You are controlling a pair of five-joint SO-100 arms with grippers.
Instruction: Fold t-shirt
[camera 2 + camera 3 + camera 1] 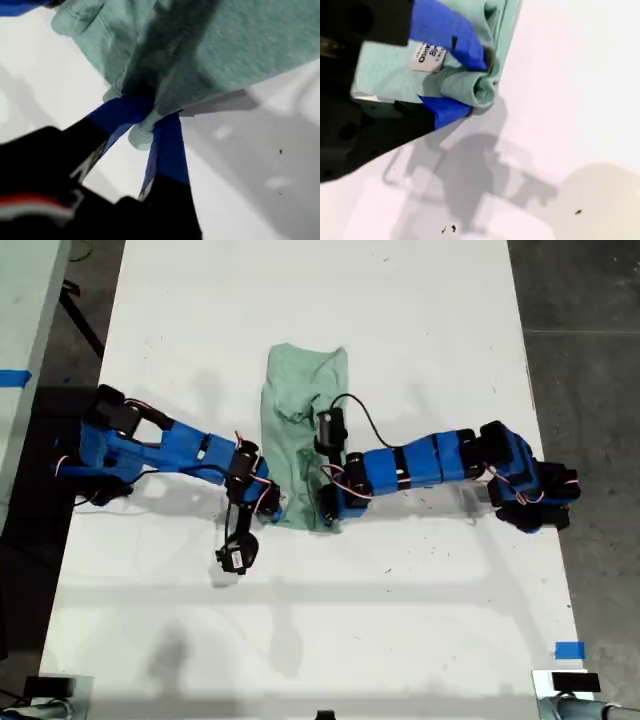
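The t-shirt (300,400) lies mid-table (420,320) as a narrow lengthwise strip of soft, pale mint cloth, with an arm reaching in from each side to its near end. The first gripper (145,117) has its jaws clenched on a bunched hem corner, and the second gripper (477,85) is clamped on a rolled edge beside the white tag (427,56). The crosswise fold looks in hand: both corners would need lifting evenly and carrying to the far end, keeping the limp knit from sagging or twisting.

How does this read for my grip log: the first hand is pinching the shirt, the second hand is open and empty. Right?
Not quite. The second hand is not empty: the second wrist view shows it shut on a bunched edge of the shirt. The first hand is pinching the shirt, as you said.
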